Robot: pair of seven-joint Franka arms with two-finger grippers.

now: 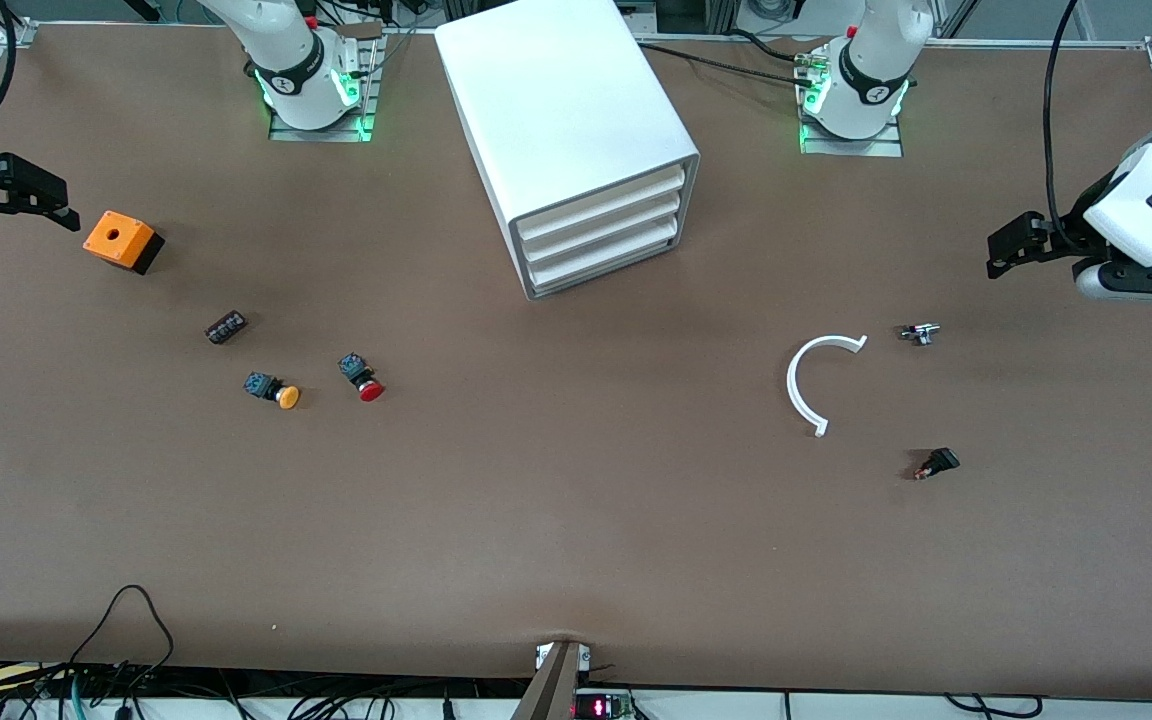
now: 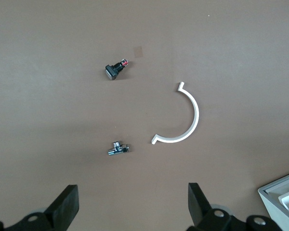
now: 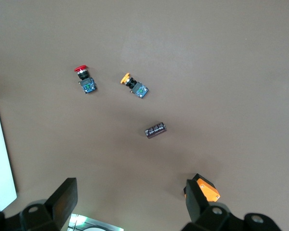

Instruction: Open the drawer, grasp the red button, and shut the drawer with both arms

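Button (image 1: 363, 378) lies left of centre on the surface (image 1: 576, 520); right pincer (image 1: 31, 195) at left edge and left pincer (image 1: 1011, 245) at right edge, both wide open, empty, well apart from it.

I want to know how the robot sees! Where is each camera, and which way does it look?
Front view: high across the table, facing both arms' bases, over the drawer cabinet, red button and white curved piece; left end effector and right end effector hang open.
Left wrist view: on the left arm, looking down past its fingers at the white curved piece.
Right wrist view: on the right arm, looking down past its fingers at the red button.
Each wrist view shares its parts with the front view.
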